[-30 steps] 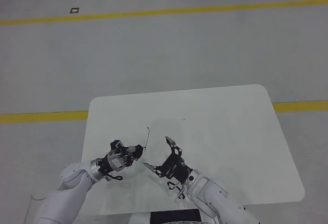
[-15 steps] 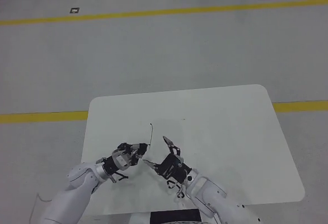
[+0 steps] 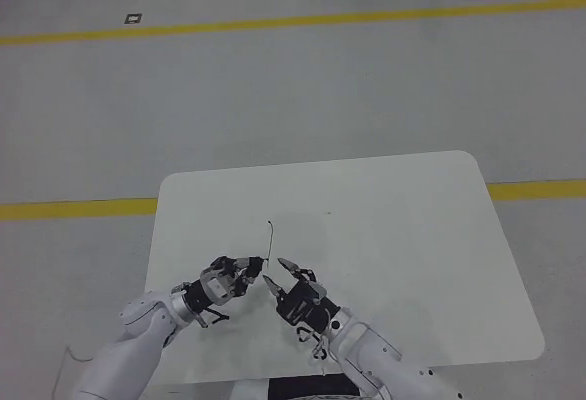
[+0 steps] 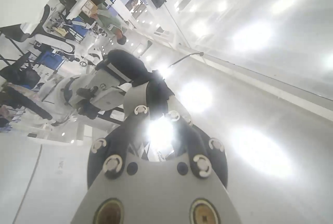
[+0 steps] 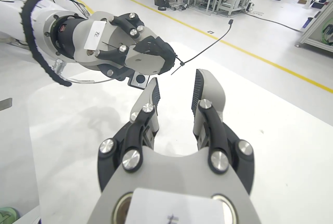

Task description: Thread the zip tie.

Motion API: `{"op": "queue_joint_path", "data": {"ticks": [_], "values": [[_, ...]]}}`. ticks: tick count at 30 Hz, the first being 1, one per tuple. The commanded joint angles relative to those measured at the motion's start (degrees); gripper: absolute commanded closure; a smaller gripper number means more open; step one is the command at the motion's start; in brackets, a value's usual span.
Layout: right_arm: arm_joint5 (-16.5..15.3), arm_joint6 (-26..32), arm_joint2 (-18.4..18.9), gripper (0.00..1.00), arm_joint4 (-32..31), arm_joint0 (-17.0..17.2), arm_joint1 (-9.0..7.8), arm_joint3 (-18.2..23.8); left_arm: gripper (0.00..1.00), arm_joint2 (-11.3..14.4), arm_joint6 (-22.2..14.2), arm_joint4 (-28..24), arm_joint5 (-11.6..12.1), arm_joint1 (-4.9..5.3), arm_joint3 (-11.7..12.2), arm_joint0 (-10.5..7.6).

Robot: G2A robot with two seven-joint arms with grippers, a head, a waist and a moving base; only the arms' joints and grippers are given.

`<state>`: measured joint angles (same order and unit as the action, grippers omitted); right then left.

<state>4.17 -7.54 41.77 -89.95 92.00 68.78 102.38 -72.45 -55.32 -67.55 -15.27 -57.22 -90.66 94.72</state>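
— Grey floor (image 3: 473,90) all round, two yellow lines (image 3: 293,21) across it: one far off, one passing behind the white tabletop (image 3: 423,220). One small dark marker (image 3: 133,18) by the far line.

— Shape of that tabletop?

— Rounded corners, long edges running left to right in the top view.

— And the working spot on it?

— Left half, about midway between the far and near edges. Left gripper (image 3: 257,266) and right gripper (image 3: 274,271) tip to tip there, just beside each other. Broad white stretch beyond them toward the far edge and out to the right edge; far less room toward the left edge.

— Tally of things?

— Two zip ties (image 5: 205,49), two grippers.

— Whereabouts of the zip ties?

— Up in the air above the tabletop. One pinched just behind its head by the left gripper's fingers (image 5: 156,49), pressed together on the strap; the other threaded through that head. Short pointed tail poking out toward the right gripper; long strap slanting up and away, small square head (image 5: 230,21) at the free end.

— Right gripper's fingers (image 5: 201,90)?

— Two of them, apart, ribbed pads facing each other across an open gap, around nothing. Tail tip near the mouth of that gap; touching a pad or just short of it, cannot tell.

— From the left wrist view?

— Strap and head thin against bright ceiling lights; glare over the fingertips.
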Motion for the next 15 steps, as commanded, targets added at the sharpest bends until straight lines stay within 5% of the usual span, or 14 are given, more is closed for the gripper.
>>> {"op": "queue_joint_path", "data": {"ticks": [1, 15], "values": [[0.23, -0.13, -0.33, 0.7, 0.0, -0.2, 0.13, -0.13, 1.0, 0.0, 0.0, 0.0, 0.0, 0.0, 0.0, 0.0], [2.48, -0.88, -1.5, 0.75, 0.0, -1.04, 0.93, -0.95, 1.0, 0.0, 0.0, 0.0, 0.0, 0.0, 0.0, 0.0]]}}
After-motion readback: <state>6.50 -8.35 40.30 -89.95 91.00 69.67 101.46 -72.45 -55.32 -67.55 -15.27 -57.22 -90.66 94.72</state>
